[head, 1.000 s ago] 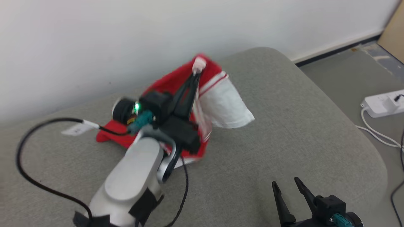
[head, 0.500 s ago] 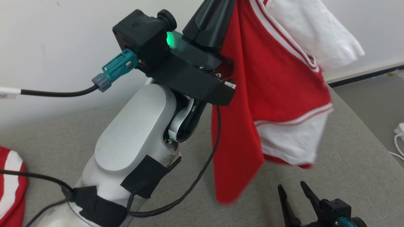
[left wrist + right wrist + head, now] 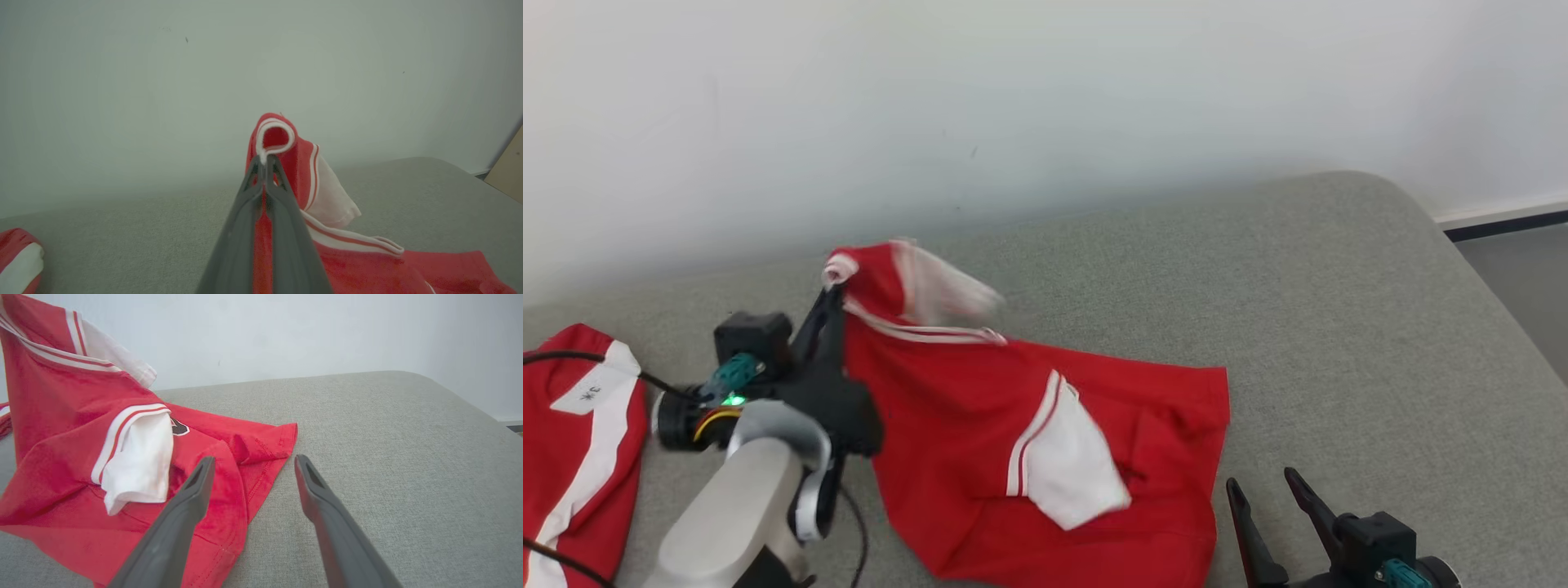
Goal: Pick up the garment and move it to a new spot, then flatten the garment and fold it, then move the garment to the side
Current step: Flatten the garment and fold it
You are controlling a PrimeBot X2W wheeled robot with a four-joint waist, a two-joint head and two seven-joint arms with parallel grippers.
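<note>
- Your left gripper (image 3: 827,300) has its jaws pinched tight together on the white-edged neck trim of the red short-sleeved jersey with white sleeves (image 3: 980,408).
- In the left wrist view, a small loop of white neck trim (image 3: 274,136) pokes out just above the closed fingertips, with red cloth running down between the fingers.
- The held neck end is lifted off the surface. The rest of the jersey slopes down and lies spread on the grey fabric cushion (image 3: 1339,327), toward your right side.
- One flat white sleeve (image 3: 1070,469) lies folded over the red body around mid-garment.
- The raised white sleeve (image 3: 943,290) hangs by the held neck and is blurred in the head view.
- The red hem corner (image 3: 286,433) lies flat on the cushion, a bit rumpled behind it.
- Your right gripper (image 3: 1261,478) has its jaws spread wide with nothing between them. It sits low at the near right of the cushion, just beside the jersey's right edge.
- In the right wrist view one finger overlaps the red cloth, but you can't tell if it touches.
- A second red-and-white garment (image 3: 572,433) lies on the cushion at your far left, apart from the held one.
- A thin black cable (image 3: 572,359) crosses it toward the left wrist.
- A plain white wall (image 3: 1013,98) stands behind the cushion, and a dark baseboard strip (image 3: 1503,224) shows at far right.
</note>
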